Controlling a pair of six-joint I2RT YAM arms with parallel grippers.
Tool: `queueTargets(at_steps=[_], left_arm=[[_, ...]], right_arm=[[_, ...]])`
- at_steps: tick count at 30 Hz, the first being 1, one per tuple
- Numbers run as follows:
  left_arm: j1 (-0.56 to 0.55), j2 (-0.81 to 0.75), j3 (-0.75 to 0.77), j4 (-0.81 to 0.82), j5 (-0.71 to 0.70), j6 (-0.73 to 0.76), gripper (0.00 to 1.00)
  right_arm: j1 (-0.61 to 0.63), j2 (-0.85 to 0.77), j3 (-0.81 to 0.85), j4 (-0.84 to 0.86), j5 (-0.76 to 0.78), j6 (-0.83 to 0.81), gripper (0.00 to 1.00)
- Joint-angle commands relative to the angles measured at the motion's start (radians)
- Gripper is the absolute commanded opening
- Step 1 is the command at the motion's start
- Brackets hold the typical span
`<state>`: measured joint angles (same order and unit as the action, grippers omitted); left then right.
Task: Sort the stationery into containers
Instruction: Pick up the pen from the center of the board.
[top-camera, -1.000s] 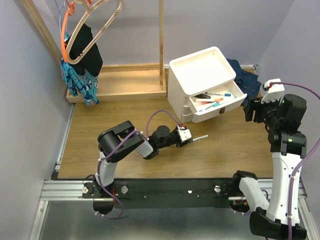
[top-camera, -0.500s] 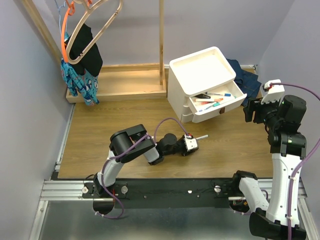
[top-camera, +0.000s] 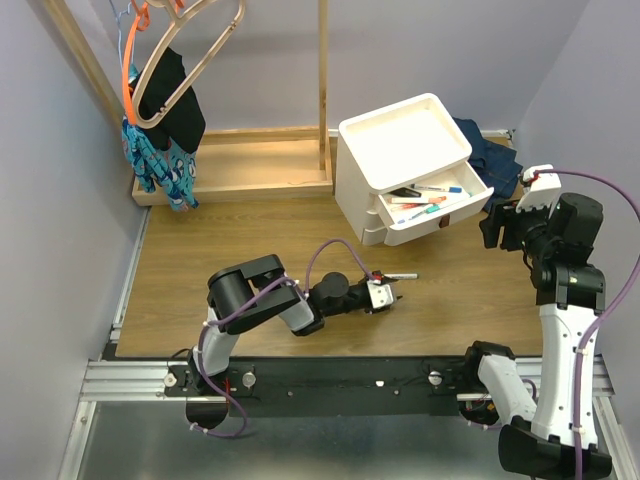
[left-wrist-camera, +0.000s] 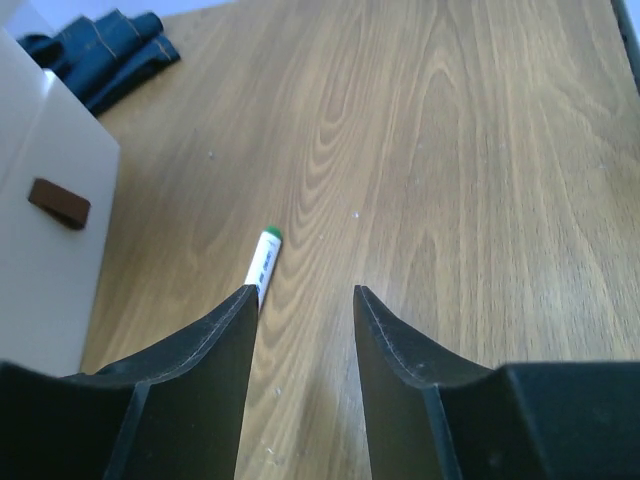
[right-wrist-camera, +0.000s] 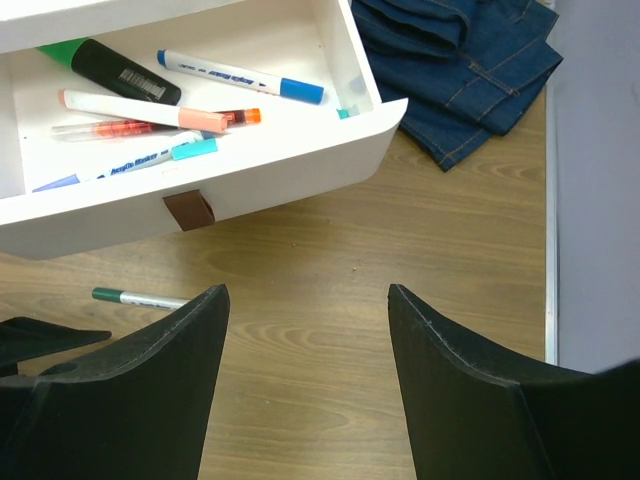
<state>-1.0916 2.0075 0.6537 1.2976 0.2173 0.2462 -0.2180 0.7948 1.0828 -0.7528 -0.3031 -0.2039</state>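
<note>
Item: slim green-capped marker (top-camera: 400, 275), lying flat on the wooden table (top-camera: 200, 270), at 6 o'clock from the white drawer unit (top-camera: 400, 140) and well apart from it. Left gripper (top-camera: 386, 297): low over the table, jaws spread, nothing between them; the marker lies just ahead, beside one fingertip. Right gripper (right-wrist-camera: 307, 290): spread, empty, hanging beside the open drawer (right-wrist-camera: 300, 170). Drawer contents: thick black-and-green marker (right-wrist-camera: 110, 65), blue-capped marker (right-wrist-camera: 240, 77), several other slim pens. Denim cloth (right-wrist-camera: 460, 70): at 3 o'clock of the unit.
</note>
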Motion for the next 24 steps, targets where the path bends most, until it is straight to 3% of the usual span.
queueTargets(at_steps=[1,14,24], left_arm=[[0.012,0.014,0.007,0.085,0.004,0.039,0.52],[0.113,0.115,0.119,0.025,0.082,-0.119,0.53],[0.164,0.181,0.152,-0.057,0.244,-0.123,0.48]], right_arm=[[-0.006,0.000,-0.024,0.038,-0.024,0.027,0.72],[-0.006,0.000,-0.052,0.050,0.001,0.031,0.72],[-0.006,0.034,-0.073,0.090,0.002,0.032,0.72]])
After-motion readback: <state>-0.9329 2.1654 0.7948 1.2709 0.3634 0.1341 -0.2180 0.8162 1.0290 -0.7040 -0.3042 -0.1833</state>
